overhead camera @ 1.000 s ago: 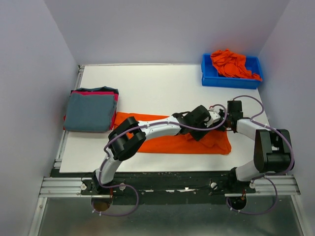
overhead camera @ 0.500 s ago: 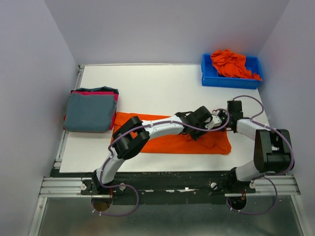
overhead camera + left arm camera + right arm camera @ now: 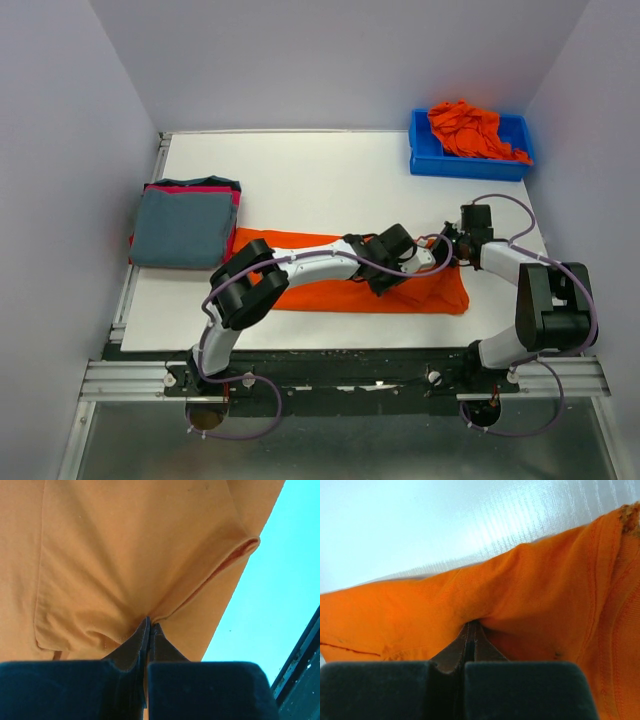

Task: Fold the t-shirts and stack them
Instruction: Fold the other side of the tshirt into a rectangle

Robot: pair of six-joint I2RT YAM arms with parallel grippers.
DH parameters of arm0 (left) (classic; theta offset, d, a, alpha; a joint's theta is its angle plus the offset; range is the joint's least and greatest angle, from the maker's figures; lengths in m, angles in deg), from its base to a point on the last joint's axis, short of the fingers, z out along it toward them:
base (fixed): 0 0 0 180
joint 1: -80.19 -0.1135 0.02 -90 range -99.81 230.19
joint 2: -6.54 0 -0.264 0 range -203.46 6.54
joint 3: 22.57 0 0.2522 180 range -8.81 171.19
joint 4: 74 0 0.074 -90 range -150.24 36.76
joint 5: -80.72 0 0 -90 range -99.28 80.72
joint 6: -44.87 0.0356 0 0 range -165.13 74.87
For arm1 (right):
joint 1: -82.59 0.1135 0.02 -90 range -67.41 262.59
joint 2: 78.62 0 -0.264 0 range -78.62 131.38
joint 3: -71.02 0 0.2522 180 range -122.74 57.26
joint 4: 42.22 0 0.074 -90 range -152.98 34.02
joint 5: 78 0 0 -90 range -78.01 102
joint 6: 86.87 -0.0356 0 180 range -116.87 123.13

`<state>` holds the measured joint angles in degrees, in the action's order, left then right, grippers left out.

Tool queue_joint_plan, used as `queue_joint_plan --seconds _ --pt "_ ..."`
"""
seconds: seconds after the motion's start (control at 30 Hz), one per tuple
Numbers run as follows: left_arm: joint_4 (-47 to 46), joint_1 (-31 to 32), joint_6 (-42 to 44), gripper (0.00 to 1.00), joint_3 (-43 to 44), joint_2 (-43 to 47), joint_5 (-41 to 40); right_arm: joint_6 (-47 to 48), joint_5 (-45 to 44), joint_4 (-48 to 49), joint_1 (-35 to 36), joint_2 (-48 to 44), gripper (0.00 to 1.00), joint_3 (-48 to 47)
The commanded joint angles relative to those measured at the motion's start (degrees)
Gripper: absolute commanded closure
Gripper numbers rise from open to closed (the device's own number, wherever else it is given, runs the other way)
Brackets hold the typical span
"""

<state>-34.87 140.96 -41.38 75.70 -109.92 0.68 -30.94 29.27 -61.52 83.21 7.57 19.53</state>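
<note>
Top external: blue bin [image 3: 425, 162] holds orange shirts [image 3: 468, 130]; left fingers [image 3: 131, 650], right fingers [image 3: 451, 655] pinch spread t-shirt [image 3: 330, 295].

flat orange shirt [image 3: 445, 292]: 1
folded shirts [image 3: 183, 228], left: 3 seen
blue bin [image 3: 423, 160], far R: 1
bin shirts [image 3: 468, 128]: can't count
robot arms [image 3: 310, 266]: 2

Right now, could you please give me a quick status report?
Left gripper, right gripper shut on orange shirt. Folded stack at left. Nothing in the way.
</note>
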Motion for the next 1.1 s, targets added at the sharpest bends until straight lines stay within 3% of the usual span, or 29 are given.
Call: queue_joint_plan --seconds 0.0,0.13,0.27,0.37,0.6,0.67,0.87,1.07 --pt "2.67 0.14 1.53 0.88 -0.31 2.12 3.58 0.23 0.92 0.97 -0.18 0.2 0.99 0.47" --pt "1.8 0.22 0.12 0.54 -1.1 4.13 3.23 0.4 0.57 0.53 -0.27 0.12 0.99 0.12" --pt "-1.01 -0.04 -0.93 0.42 -3.38 7.82 4.19 1.1 -0.76 -1.05 -0.27 -1.99 0.93 -0.15" --pt "-3.47 -1.79 -3.48 0.41 -5.23 9.76 2.27 2.07 -0.23 -1.84 -0.18 -5.32 0.89 0.29" --pt "-8.75 -10.58 -18.93 0.47 -10.06 11.0 5.16 4.7 3.37 -5.88 0.17 -11.74 0.9 1.08" --pt "-9.28 -10.94 -22.72 0.49 -10.24 10.47 4.29 5.41 6.61 -6.32 1.3 -12.45 0.99 1.52" --pt "-10.51 -10.94 -33.88 0.54 -9.45 7.49 4.2 4.54 11.98 -7.03 7.02 -10.87 0.99 3.72" --pt "-8.76 -10.94 -37.49 0.6 -8.84 6.08 2.7 3.04 12.35 -8.86 8.17 -10.43 0.99 6.71"
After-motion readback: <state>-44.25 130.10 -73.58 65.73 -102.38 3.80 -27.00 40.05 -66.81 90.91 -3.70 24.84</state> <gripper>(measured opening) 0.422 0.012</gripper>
